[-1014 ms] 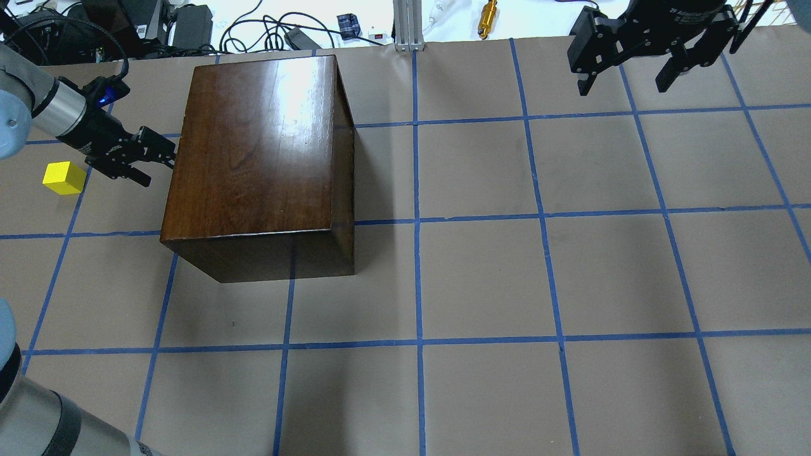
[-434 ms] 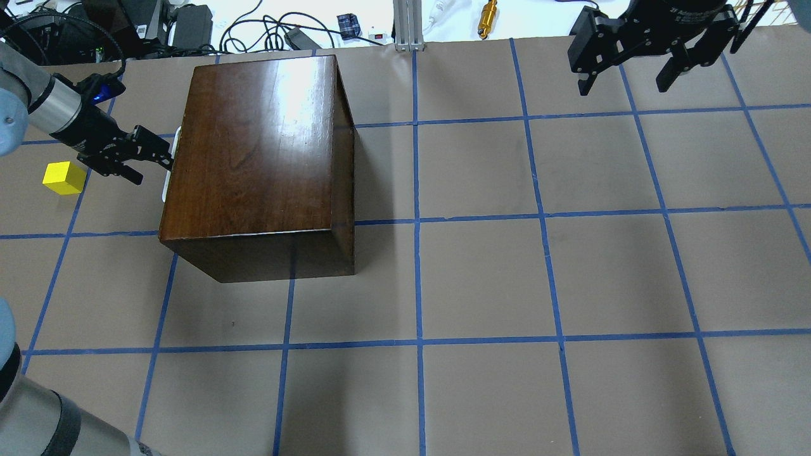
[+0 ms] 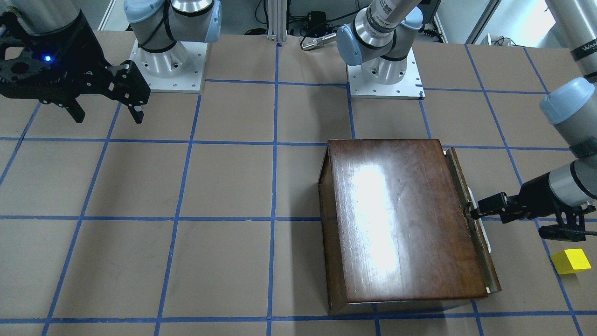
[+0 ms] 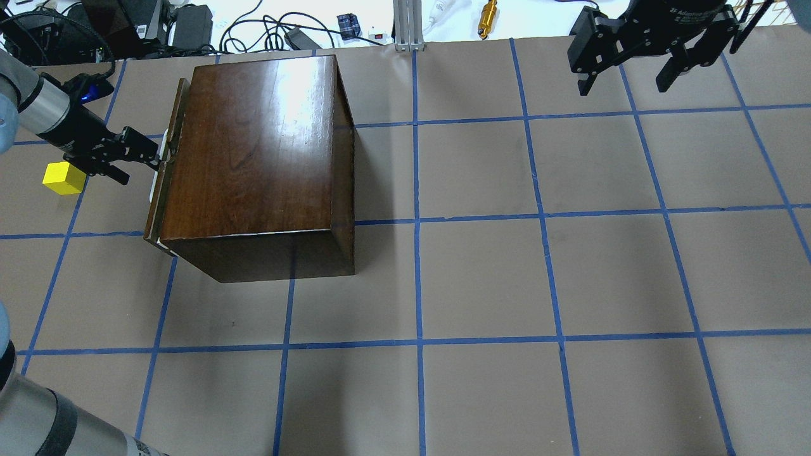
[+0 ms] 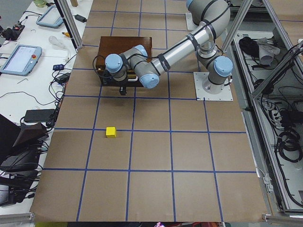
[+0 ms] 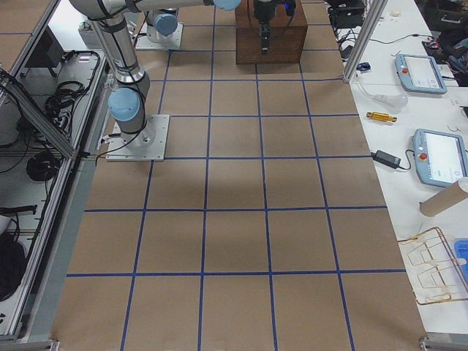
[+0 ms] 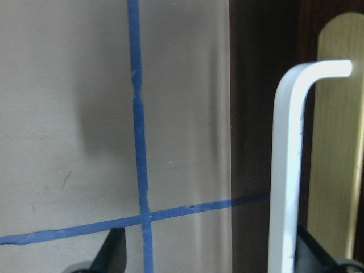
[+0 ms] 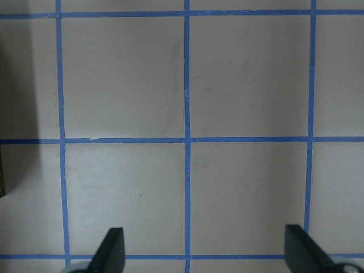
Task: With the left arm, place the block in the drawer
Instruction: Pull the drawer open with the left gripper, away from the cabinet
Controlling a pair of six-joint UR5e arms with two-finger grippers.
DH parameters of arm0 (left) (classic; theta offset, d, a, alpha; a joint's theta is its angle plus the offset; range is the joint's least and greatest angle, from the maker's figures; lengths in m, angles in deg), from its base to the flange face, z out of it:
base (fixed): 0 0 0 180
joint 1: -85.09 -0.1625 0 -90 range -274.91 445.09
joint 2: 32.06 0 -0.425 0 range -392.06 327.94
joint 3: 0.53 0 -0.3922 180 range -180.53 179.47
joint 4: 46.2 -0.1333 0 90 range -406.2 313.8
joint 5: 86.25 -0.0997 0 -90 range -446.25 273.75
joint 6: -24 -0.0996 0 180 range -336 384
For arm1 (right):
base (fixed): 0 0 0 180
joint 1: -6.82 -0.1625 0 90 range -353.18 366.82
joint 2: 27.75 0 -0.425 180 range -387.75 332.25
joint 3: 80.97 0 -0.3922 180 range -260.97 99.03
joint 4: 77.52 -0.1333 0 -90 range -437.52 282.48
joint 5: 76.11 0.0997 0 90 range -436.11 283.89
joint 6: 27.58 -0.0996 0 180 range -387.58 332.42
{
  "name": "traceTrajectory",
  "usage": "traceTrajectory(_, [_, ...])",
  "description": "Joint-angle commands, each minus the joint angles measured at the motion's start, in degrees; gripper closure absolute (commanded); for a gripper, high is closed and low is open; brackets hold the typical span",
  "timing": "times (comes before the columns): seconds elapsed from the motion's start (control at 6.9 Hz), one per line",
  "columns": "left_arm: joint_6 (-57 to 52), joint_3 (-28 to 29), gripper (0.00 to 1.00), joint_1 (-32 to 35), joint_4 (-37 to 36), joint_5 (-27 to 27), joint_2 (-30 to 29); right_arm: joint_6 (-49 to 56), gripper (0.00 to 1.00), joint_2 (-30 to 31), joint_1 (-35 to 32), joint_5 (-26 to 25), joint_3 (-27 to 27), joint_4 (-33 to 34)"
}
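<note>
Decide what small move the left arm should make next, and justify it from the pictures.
Probably draw the left gripper straight away from the box, pulling the drawer farther out. One finger seems hooked behind the pull, the drawer stands barely ajar, and the block lies on the table: too little opening to drop it in.

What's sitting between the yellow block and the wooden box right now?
The left gripper, reaching to the drawer at its white pull; the overhead view shows it.

overhead and front cameras face each other, both seeing the wooden box [image 4: 253,158].
</note>
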Motion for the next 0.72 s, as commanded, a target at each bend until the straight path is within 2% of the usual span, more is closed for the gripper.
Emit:
traceTrajectory(0.0, [-0.13,0.28,0.00,-1.23,-0.05,-0.08,0.00,0.00,0.00,-0.03,0.08,-0.03,0.00,0.00])
traceTrajectory(0.58, [-1.45,0.28,0.00,-4.75,-0.05,0.01,0.00,0.00,0.00,-0.03,0.00,-0.03,0.00,0.00])
